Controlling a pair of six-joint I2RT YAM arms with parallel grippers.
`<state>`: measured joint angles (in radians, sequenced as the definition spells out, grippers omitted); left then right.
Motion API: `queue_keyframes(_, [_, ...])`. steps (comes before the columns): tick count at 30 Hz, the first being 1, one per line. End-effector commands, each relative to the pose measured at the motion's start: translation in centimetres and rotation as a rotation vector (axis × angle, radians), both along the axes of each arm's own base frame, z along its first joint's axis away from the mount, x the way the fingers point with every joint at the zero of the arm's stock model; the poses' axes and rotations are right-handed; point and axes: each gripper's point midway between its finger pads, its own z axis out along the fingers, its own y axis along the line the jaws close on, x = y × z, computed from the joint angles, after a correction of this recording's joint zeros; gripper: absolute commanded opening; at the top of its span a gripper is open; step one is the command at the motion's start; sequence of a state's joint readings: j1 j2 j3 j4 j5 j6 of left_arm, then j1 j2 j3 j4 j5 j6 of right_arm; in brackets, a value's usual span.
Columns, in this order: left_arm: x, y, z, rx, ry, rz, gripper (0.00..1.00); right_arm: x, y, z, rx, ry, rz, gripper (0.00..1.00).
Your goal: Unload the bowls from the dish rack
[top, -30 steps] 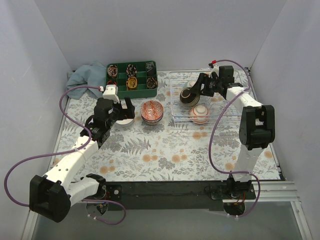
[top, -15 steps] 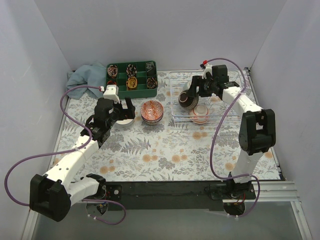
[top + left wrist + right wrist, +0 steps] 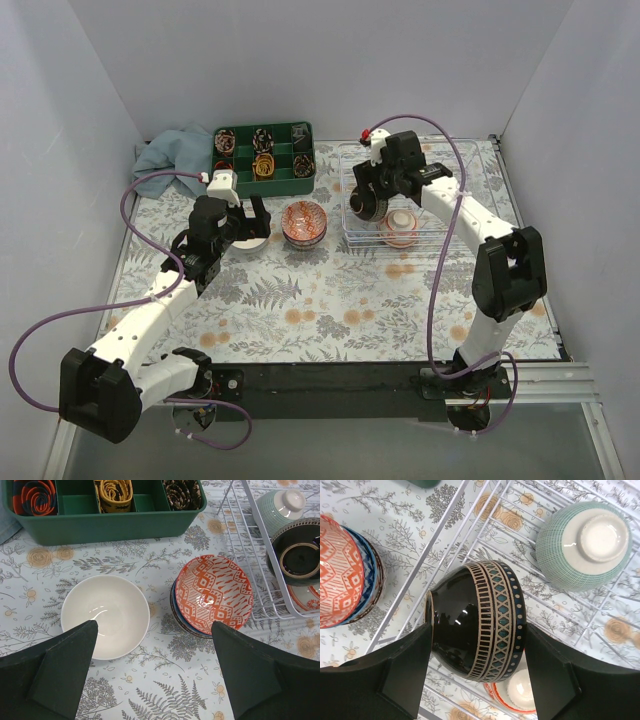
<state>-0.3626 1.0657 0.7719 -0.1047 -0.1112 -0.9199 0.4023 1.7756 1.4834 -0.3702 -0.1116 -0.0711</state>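
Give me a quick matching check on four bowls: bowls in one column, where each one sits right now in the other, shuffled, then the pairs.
Bowls:
1. dark patterned bowl
2. white bowl
3. orange patterned bowl
4. green bowl

Places:
A. upside down in the dish rack
B. upright by itself on the table
C. clamped in the right gripper
D. nested on top of a blue bowl

Pairs: 1-C, 2-B, 3-D, 4-A
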Motion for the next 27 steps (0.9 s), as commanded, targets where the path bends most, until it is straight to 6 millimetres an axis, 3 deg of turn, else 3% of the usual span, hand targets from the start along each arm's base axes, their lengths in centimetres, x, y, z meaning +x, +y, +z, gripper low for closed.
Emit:
queue_keyframes(1, [-0.1, 0.0, -0.3, 0.005, 0.007, -0.008, 0.98, 1.3, -0.2, 7.4, -0.107, -0.267, -0.006, 0.02])
queue_keyframes(6, [-0.1, -0.1, -0.2, -0.001, 0.007, -0.012, 0.98, 0.3, -0.5, 8.5, -0.22, -0.361, -0.002, 0.01])
queue_keyframes(13, [-0.2, -0.5, -0.2, -0.016, 0.017, -0.024, 0.98, -2.5, 0.6, 9.6, -0.351, -0.487, 0.044, 0.01])
queue_keyframes(17, [-0.3, -0.6, -0.3, -0.023, 0.024, -0.027, 0.98, -4.8, 1.5, 10.7, -0.412, -0.591, 0.083, 0.01])
queue_keyframes(19, [-0.3, -0.6, -0.3, -0.028, 0.028, -0.026, 0.98, -6.3, 2.0, 9.6, -0.464, -0.616, 0.114, 0.01])
queue_keyframes(21, [-0.4, -0.8, -0.1, -0.039, 0.03, -0.033, 0.98, -7.7, 3.2, 10.4, -0.47, -0.686, 0.151, 0.01])
queue_keyframes(22, [-0.4, -0.9, 0.1, -0.05, 0.03, -0.035, 0.98, -8.3, 3.0, 9.3, -0.499, -0.686, 0.163, 0.01])
queue_keyframes(23, [-0.5, -1.0, 0.0, -0.055, 0.036, -0.04, 0.98, -8.8, 3.3, 10.2, -0.497, -0.735, 0.169, 0.01])
queue_keyframes(27, [-0.6, -1.7, 0.1, -0.083, 0.056, -0.058, 0.98, -12.1, 5.0, 9.8, -0.514, -0.822, 0.23, 0.01])
